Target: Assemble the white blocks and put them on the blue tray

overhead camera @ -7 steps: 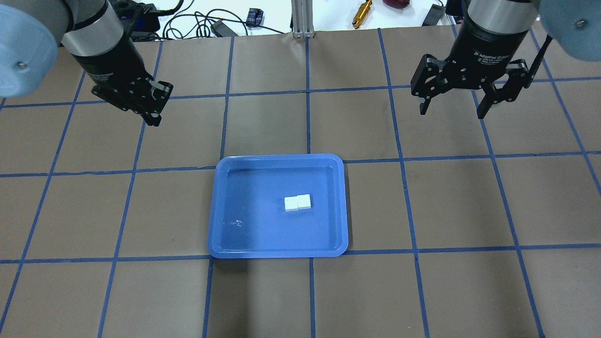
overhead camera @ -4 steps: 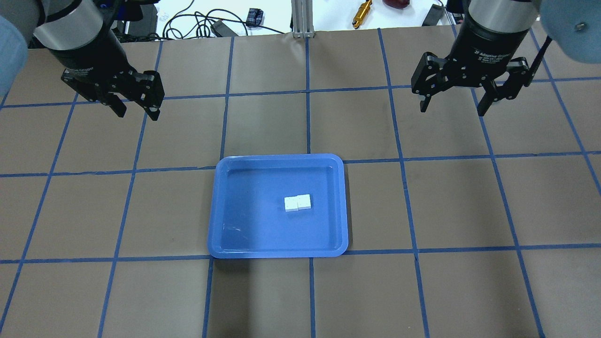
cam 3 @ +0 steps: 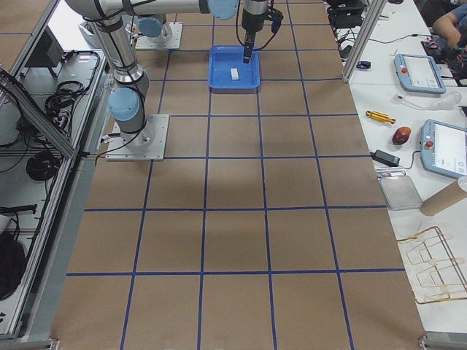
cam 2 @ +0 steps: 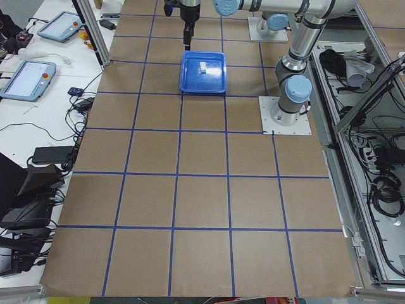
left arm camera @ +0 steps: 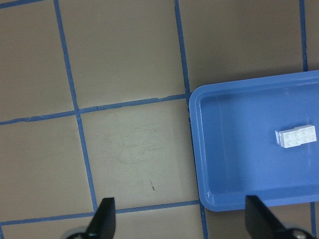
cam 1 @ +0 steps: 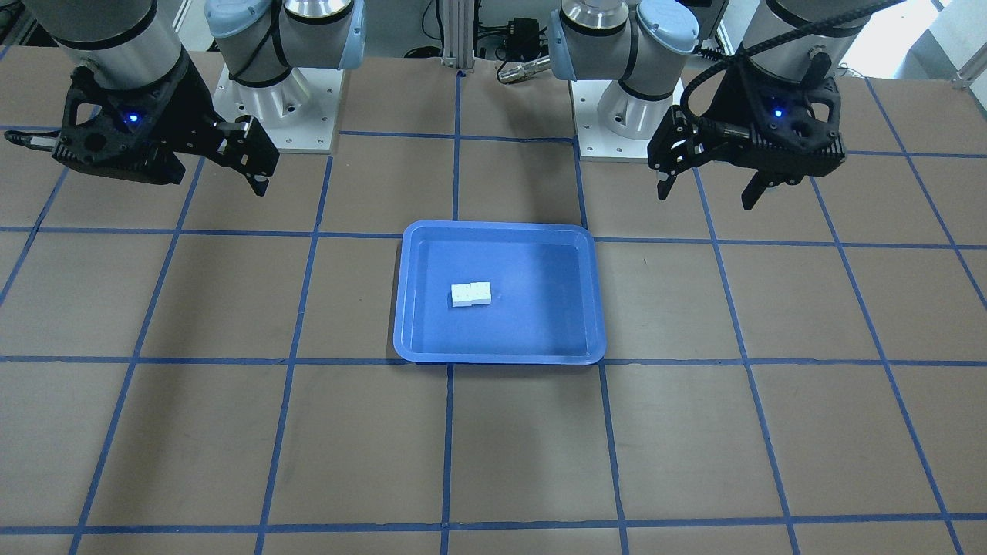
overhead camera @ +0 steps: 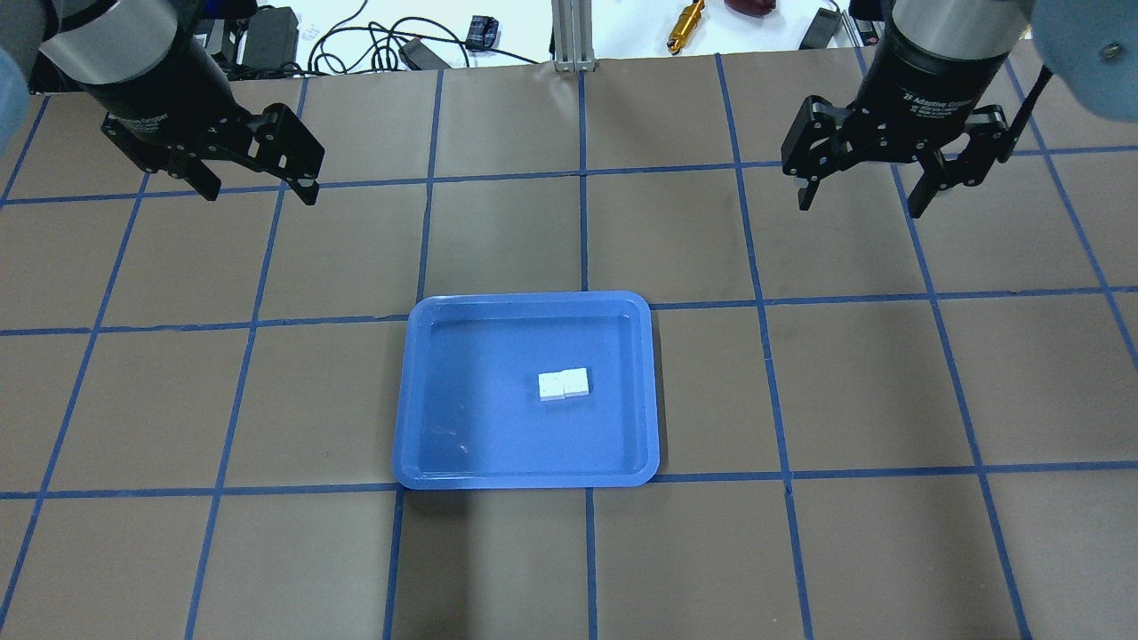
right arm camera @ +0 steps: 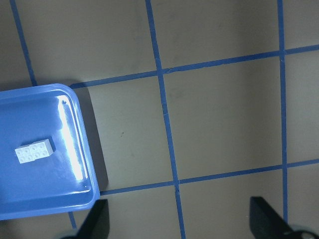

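The blue tray lies in the middle of the table. Two white blocks, joined side by side, lie flat on its floor, right of centre. My left gripper hangs open and empty above the table, far-left of the tray. My right gripper hangs open and empty, far-right of the tray. The front-facing view shows the tray, the blocks and the left gripper. The left wrist view shows the tray and blocks. The right wrist view shows the tray and blocks.
The table is brown paper with a blue tape grid. Beyond its far edge are cables, a metal post and a brass-coloured tool. The arm bases stand at the robot's side of the table.
My left gripper has opened, so both fingers now show spread apart, and has drifted toward the table's far-left side. The right gripper, tray and blocks stayed put.
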You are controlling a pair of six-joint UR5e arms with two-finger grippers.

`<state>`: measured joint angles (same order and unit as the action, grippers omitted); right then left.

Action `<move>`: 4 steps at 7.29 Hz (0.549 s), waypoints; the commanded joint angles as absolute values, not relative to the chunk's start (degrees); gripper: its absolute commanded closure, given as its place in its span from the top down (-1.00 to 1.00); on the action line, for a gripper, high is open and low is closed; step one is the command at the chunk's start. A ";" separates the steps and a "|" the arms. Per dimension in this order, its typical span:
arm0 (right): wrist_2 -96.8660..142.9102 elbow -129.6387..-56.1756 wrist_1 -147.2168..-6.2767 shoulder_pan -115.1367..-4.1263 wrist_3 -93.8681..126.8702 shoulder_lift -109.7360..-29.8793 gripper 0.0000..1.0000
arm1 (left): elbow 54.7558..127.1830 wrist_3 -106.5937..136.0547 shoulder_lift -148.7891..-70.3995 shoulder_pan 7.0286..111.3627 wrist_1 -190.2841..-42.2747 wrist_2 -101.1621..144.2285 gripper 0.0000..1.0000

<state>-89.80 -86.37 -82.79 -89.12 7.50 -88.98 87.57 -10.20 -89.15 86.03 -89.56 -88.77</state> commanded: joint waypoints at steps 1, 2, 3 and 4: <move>-89.83 -86.40 -82.79 -89.12 7.64 -89.03 1.00 | 87.36 -9.93 -88.95 85.60 -88.15 -88.24 1.00; -89.82 -86.40 -82.79 -89.12 7.82 -89.12 1.00 | 87.45 -10.02 -88.86 85.61 -88.15 -89.03 1.00; -89.82 -86.31 -82.79 -89.12 7.65 -89.12 1.00 | 87.36 -9.93 -88.86 85.61 -88.15 -88.60 1.00; -89.82 -86.22 -82.79 -89.12 7.65 -89.12 1.00 | 87.36 -9.84 -88.86 85.61 -88.15 -88.42 1.00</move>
